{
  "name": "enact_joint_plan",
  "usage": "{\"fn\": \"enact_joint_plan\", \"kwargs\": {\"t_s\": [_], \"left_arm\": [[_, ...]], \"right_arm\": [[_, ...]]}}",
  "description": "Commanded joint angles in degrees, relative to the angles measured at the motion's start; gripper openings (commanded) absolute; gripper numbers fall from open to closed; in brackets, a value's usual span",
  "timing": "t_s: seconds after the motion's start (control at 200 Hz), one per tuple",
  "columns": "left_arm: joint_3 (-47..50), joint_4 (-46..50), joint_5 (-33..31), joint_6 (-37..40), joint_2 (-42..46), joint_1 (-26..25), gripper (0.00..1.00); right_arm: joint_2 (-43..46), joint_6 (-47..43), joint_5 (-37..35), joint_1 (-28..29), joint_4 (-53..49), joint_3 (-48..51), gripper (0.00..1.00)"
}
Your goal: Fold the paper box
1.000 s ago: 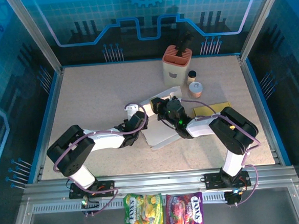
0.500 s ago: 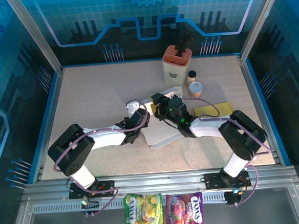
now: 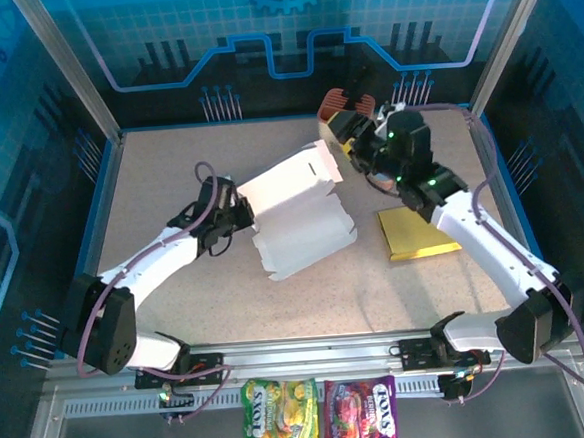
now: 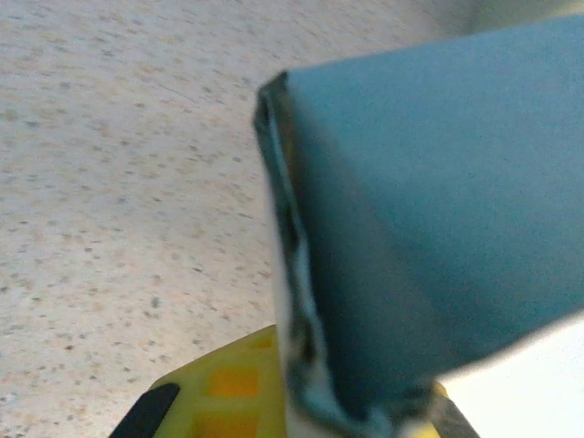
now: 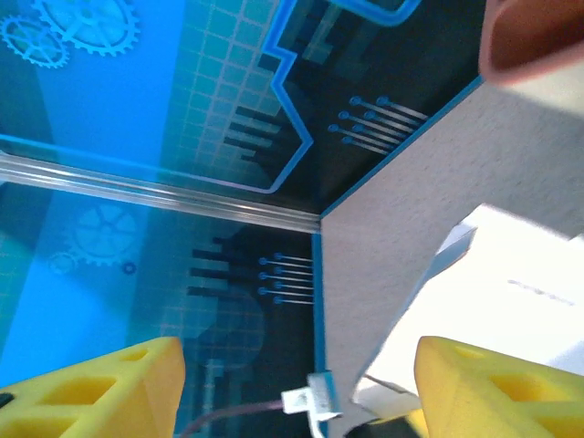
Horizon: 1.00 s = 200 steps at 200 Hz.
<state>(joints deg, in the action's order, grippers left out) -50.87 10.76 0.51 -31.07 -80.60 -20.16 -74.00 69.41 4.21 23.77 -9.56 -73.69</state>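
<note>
Paper box (image 3: 297, 214) sits mid-table, partly erected: one panel flat on the tabletop (image 3: 168, 167), another raised and tilted toward back right. Left gripper (image 3: 234, 215) is clamped on the box's left edge, with the panel edge pinched between its fingers (image 4: 228, 383). Right gripper (image 3: 353, 140) has its jaws apart and empty, just beside the raised corner. Ends look unclosed, so I judge it roughly half done, with flaps and tucks left.

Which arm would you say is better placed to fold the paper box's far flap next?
Right, probably. The right end effector hangs open beside the far flap of the paper box, while the left end effector is shut on the box's left edge, steadying it.
</note>
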Motion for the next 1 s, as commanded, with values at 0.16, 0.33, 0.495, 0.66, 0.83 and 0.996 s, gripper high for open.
{"fn": "enact_joint_plan", "kwargs": {"t_s": [0.16,0.33,0.495,0.66,0.83,0.996], "left_arm": [[-9.2,12.1,25.9,8.8,-0.7,6.2,0.0],[-13.1,18.1,27.2,12.9,-1.9,6.4,0.0],[-14.6,21.3,26.4,15.6,-2.2,6.4,0.0],[-15.7,23.5,26.8,18.2,-2.8,6.4,0.0],[-16.3,24.7,26.0,19.7,-2.8,6.2,0.0],[-15.7,24.4,25.1,20.6,-1.8,5.9,0.0]], "right_arm": [[1.3,-31.7,5.0,-5.3,-27.5,-8.1,0.68],[1.2,-37.5,8.2,-8.7,-33.0,-10.1,0.67],[-1.0,-39.1,10.0,-8.2,-35.8,-12.7,0.66],[-4.1,-41.6,10.5,-8.1,-37.7,-15.2,0.67],[-9.3,-42.9,9.9,-6.9,-43.3,-22.0,0.67],[-13.1,-44.4,2.1,-2.9,-46.3,-27.9,0.67]]}}
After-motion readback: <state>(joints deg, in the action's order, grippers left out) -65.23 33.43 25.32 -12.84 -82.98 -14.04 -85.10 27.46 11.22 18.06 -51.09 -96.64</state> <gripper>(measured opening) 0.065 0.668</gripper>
